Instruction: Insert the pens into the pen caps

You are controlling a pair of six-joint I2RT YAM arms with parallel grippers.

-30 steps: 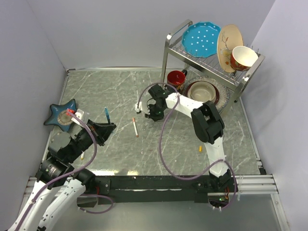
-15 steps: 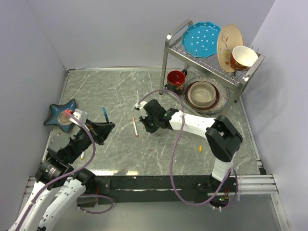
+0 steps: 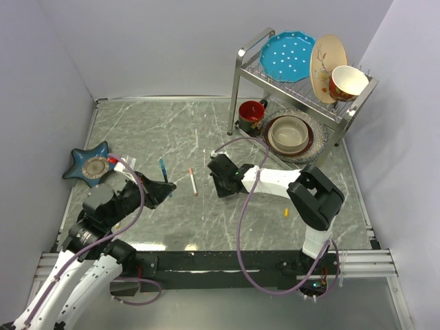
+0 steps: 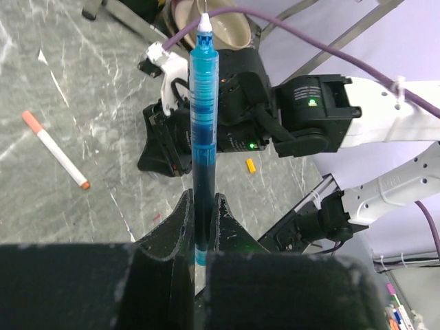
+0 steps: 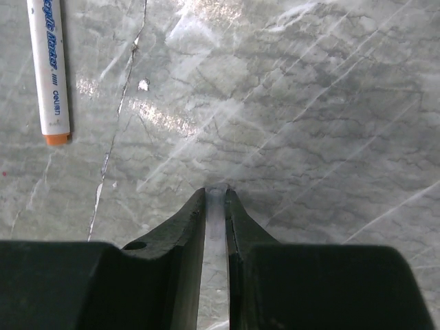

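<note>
**Two tools clamped, one white pen and one cap loose**

The left tool [image 4: 203,203] is closed tight on the one blue pen [image 4: 204,117]. It holds the pen by its lower end, above the counter [image 3: 151,130], and the white tip points away from the wrist.

The right tool [image 5: 216,199] is low over the counter, and its fingers are pressed on a pale stick [image 5: 216,221]. Only the end shows, so I cannot tell if this is a pen.

One white pen [image 3: 193,181] lies flat between the two tools, with a red-orange end. One yellow cap [image 3: 286,212] lies alone, nearer the right arm's base.

The dish rack's top shelf carries two plates and one bowl. Under it stands one red mug [image 3: 251,110]. One star dish [image 3: 77,168] is at the left edge.
</note>
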